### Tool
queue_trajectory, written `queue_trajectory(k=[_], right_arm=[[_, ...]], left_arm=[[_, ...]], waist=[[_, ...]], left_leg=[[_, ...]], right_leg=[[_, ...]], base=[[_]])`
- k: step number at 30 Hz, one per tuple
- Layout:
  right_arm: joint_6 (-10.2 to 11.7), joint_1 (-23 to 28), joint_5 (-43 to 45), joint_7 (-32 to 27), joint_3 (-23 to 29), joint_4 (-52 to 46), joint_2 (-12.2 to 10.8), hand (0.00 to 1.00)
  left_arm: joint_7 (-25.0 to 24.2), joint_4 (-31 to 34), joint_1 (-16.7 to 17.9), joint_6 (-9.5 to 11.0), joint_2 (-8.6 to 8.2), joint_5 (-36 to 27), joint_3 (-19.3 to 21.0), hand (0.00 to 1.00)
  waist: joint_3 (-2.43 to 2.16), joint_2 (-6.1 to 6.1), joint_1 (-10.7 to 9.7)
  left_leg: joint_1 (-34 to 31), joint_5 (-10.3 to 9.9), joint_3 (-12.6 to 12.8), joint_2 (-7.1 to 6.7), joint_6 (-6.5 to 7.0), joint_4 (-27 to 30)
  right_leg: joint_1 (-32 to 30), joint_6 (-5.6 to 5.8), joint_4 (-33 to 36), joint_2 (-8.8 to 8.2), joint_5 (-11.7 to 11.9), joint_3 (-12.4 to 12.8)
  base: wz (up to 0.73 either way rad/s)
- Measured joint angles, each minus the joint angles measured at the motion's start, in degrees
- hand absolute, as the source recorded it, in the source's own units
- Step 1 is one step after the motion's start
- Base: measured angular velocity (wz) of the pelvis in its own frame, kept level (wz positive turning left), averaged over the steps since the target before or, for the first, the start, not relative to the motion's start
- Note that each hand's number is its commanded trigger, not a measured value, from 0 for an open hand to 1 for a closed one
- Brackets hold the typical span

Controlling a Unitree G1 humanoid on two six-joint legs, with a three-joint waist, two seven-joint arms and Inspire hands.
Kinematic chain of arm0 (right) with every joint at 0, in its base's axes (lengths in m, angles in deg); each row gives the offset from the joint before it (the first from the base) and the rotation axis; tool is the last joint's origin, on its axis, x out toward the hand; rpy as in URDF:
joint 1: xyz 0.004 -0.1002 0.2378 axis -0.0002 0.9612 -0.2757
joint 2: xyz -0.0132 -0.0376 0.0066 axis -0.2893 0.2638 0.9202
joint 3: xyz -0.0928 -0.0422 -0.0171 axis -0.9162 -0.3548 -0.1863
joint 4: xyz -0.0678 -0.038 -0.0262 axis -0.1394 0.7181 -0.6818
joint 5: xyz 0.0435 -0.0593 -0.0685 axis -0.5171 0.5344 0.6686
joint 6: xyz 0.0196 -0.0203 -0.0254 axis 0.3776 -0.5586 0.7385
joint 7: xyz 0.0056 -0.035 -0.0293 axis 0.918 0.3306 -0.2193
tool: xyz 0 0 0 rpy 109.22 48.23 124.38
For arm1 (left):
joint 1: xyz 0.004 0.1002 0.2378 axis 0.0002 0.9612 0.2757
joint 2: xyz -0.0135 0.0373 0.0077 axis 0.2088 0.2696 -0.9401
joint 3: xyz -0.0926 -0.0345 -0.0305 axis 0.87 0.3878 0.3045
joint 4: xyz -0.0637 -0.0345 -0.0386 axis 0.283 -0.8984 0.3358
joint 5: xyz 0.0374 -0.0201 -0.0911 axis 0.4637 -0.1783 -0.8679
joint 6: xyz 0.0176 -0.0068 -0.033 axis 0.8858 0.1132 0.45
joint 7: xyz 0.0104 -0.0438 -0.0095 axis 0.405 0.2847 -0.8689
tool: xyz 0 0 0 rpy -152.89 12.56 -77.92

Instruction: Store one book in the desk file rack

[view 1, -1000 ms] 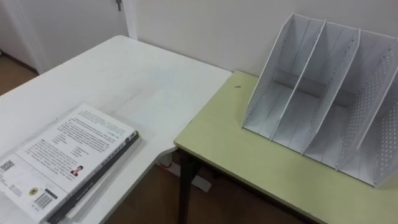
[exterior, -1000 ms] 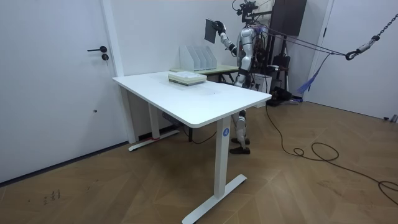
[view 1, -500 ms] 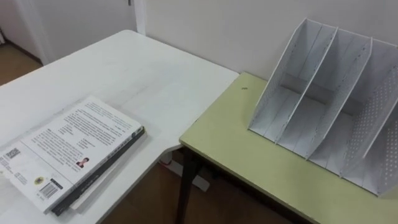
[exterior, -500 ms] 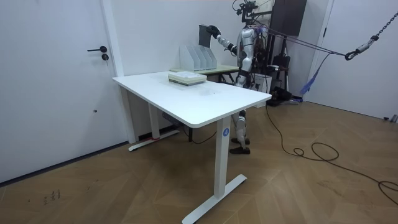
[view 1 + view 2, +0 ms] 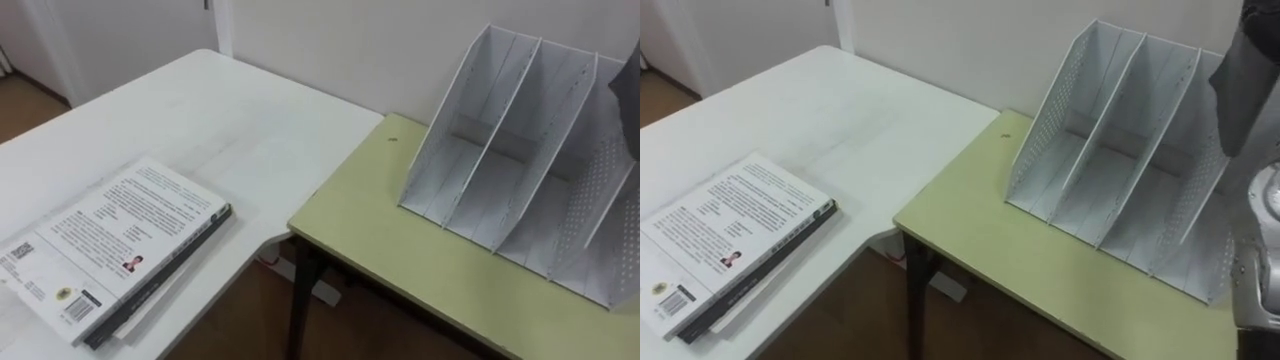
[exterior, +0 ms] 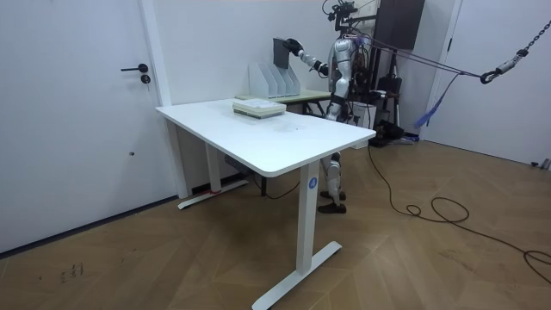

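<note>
The robot's right hand [image 6: 295,44] grips a dark book [image 6: 281,50], upright just above the white file rack [image 5: 520,170] on the green desk [image 5: 400,250]. Other books [image 5: 110,245] lie on the white table [image 5: 230,130].

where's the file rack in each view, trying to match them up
left eye view: rack at right, on the green desk.
right eye view: rack at upper right, on that desk.
room view: rack small, top centre, behind the white table.
shared landmark: the book stack on the white table, left of the rack in the eye views, in front of it in the room view.
</note>
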Motion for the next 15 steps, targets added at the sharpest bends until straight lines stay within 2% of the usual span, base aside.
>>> queue_trajectory(k=[8, 15], right_arm=[[0.0, 0.0, -0.1, 1.0, -0.4, 0.3, 0.0, 1.0], [-0.1, 0.0, -1.8, 1.0, -0.5, 4.6, 0.0, 1.0]], left_arm=[[0.2, 0.0, -0.1, -0.5, 0.0, 0.0, -0.1, 0.0], [1.2, 0.0, -0.1, -0.5, -0.03, 0.0, -0.2, 0.0]], waist=[[0.13, 0.42, 0.0], [0.23, 0.47, -0.1]], left_leg=[[0.1, 0.0, 0.0, -0.01, 0.0, 0.0], [0.1, 0.0, -0.1, -0.01, 0.0, 0.0]], right_leg=[[0.1, 0.0, 0.0, -0.04, 0.0, 0.0], [0.0, 0.01, 0.0, -0.15, 0.0, 0.0]], base=[[0.0], [0.0]])
